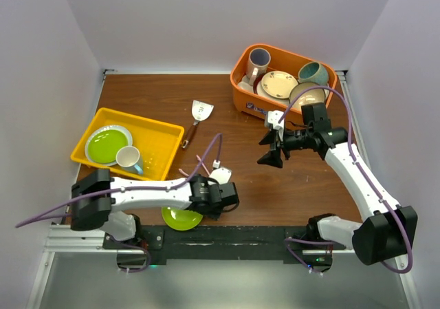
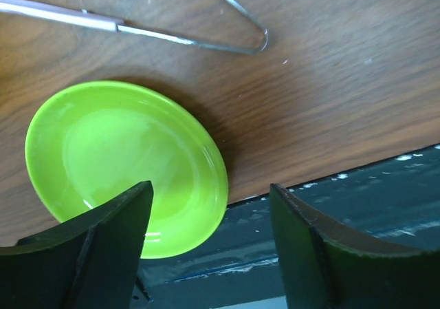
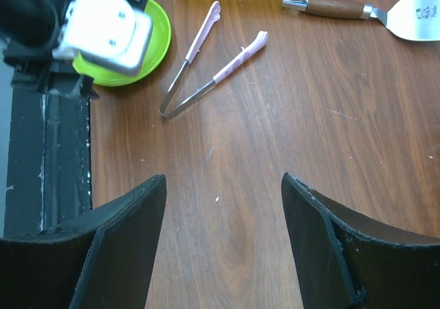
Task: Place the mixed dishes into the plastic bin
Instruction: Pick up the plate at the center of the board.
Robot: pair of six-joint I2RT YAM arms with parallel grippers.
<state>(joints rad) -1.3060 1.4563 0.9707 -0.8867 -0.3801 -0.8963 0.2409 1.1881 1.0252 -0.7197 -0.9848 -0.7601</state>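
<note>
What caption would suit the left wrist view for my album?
Open left gripper poised above a lime-green plate at the near edge of the wooden table, thin tongs lying beyond.

Plastic bin (image 1: 242,101) far right, tray (image 1: 162,148) left, spatula (image 1: 199,115) between them.

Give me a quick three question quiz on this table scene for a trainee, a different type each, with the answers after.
1. Which lies between the tray and the bin? A spatula, B fork, C sponge.
2. True or false: the lime plate under the left jaws lies on the table.
3. Fill in: both arms' jaws are ____.
Key: 1 A; 2 true; 3 open.
</note>
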